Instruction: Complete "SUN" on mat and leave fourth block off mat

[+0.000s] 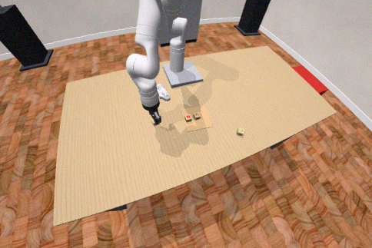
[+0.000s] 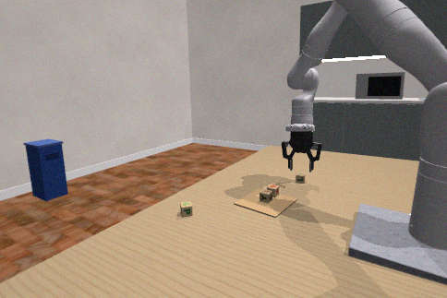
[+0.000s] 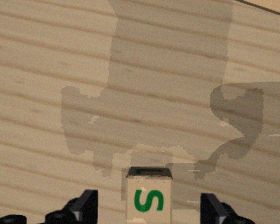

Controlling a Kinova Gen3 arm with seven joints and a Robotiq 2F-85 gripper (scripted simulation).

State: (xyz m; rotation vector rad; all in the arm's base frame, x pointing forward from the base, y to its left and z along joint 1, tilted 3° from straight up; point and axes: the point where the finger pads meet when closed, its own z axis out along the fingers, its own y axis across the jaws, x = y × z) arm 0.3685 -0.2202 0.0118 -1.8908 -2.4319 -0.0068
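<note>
Pale grey walls (image 2: 92, 54) on every side, edged at the foot with a white skirting board (image 1: 96, 37). Patchwork wooden floor (image 1: 288, 206) in red-brown tones, filling the lower part of the top view. Broad light-wood table (image 1: 107, 160) with fine grain lines across the middle. Two black pedestals at upper left (image 1: 21, 39) and upper right (image 1: 254, 10) of the top view; flat red object (image 1: 310, 79) at the right edge by the wall. Blue cabinet (image 2: 46, 169) at left in the exterior view; dark counter (image 2: 365, 128) with a microwave-like box (image 2: 380, 85) at upper right. Soft, even light, blurred shadows on the table.
</note>
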